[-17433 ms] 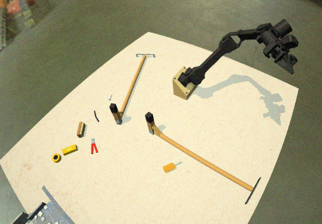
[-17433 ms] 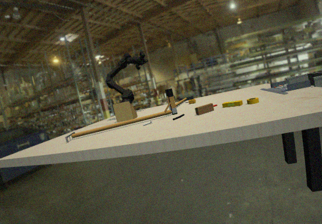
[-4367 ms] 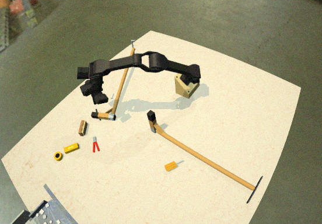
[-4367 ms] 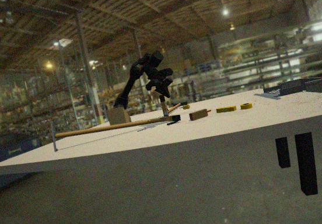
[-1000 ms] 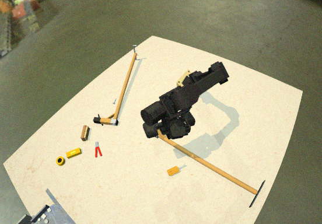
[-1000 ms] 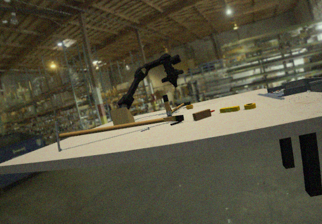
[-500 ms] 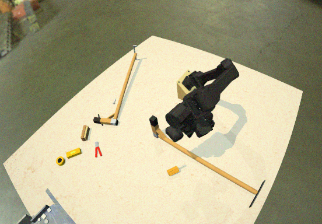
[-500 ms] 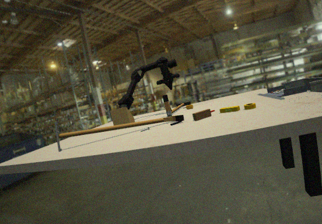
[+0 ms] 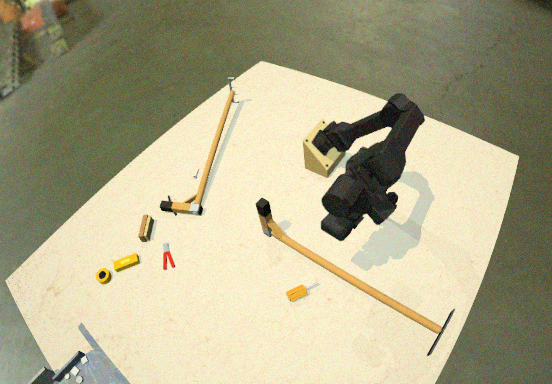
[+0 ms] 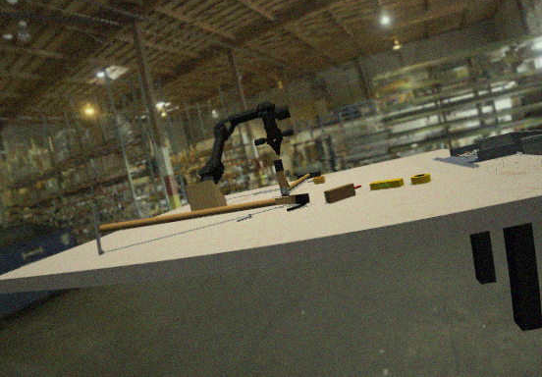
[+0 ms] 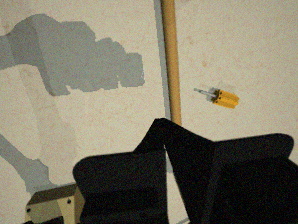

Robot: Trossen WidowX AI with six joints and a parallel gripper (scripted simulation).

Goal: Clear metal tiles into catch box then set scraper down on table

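The long scraper (image 9: 350, 275) (image 10: 281, 179) (image 11: 171, 60) lies on the table, its wide dark blade at the right edge in the top view and its black-capped grip standing up at the other end. My gripper (image 10: 278, 152) (image 11: 159, 123) is shut and empty. It hangs above the table near the scraper; its fingertips are hidden in the top view. The steel bench plate (image 9: 102, 365) (image 10: 459, 161) is cut off at the lower left of the top view, with several small pale tiles (image 9: 75, 371) beside a dark wall (image 9: 69, 366). The catch box is not clearly visible.
A second long wooden-handled tool (image 9: 215, 145) (image 10: 196, 213) with a small metal end lies at the left. A screwdriver (image 9: 296, 293) (image 11: 226, 98), red pliers (image 9: 168, 259), a wood block (image 9: 145, 228) (image 10: 340, 193), a yellow level (image 9: 126, 262) (image 10: 387, 184) and a tape measure (image 9: 103, 276) (image 10: 420, 179) lie around.
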